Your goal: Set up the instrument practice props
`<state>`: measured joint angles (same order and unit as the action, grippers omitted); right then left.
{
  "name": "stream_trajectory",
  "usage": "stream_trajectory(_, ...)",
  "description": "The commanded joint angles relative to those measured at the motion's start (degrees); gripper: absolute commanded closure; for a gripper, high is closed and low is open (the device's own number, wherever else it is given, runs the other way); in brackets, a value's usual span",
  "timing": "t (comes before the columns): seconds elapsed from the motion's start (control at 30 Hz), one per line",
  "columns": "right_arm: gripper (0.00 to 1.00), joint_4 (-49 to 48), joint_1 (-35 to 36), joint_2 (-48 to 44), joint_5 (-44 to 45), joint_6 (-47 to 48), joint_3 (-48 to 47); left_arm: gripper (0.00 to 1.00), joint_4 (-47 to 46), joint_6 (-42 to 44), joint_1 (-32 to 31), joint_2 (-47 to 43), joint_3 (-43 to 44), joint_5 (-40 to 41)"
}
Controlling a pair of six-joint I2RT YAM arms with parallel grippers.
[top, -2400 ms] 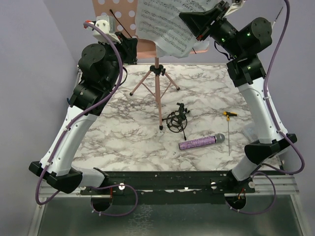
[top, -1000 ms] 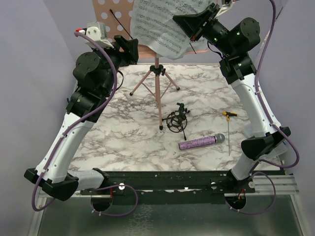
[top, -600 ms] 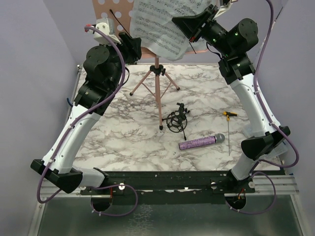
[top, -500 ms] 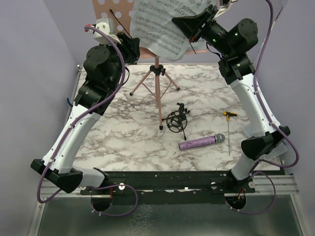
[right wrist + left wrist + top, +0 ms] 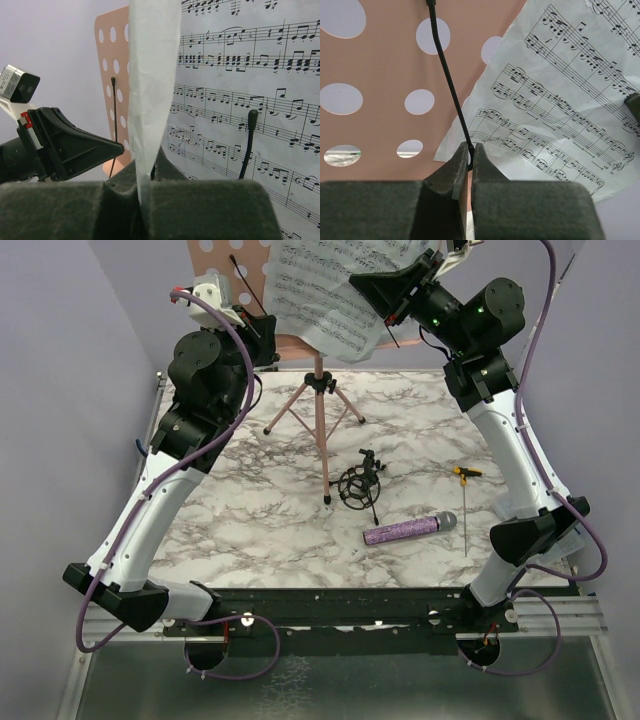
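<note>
The left gripper (image 5: 469,156) pinches the thin black wire (image 5: 446,75) on the pink music stand (image 5: 380,60). The right gripper (image 5: 150,175) is clamped on an edge of the sheet music (image 5: 235,75) (raised in front of the stand's panel). The microphone (image 5: 410,530) and the shock mount (image 5: 358,485) lie near each other on the marble table (image 5: 250,530).

- left hand (image 5: 470,156) snapped shut on black retaining wire (image 5: 447,75), was open a second ago
- sheet music (image 5: 320,300) carried slightly left by right hand (image 5: 148,172)
</note>
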<state>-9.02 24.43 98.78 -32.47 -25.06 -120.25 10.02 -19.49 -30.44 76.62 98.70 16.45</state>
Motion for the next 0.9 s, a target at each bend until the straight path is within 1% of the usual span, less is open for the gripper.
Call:
stream_trajectory(0.0, 0.99, -1.6, 0.0, -0.7, -1.1, -0.5, -0.4, 1.00, -1.4, 0.3, 0.0, -1.6, -0.2, -1.4)
stream_trajectory(0.4, 1.00, -1.6, 0.0, 2.4, -2.2, -2.5, -4.8, 1.00, -14.2, 2.9, 0.0, -5.5, -9.3, -5.3)
stream_trajectory(0.87, 1.00, -0.6, 0.6, 6.7, -2.8, -3.5, -10.0, 1.00, -18.6, 5.1, 0.0, -5.5, -12.3, -9.6)
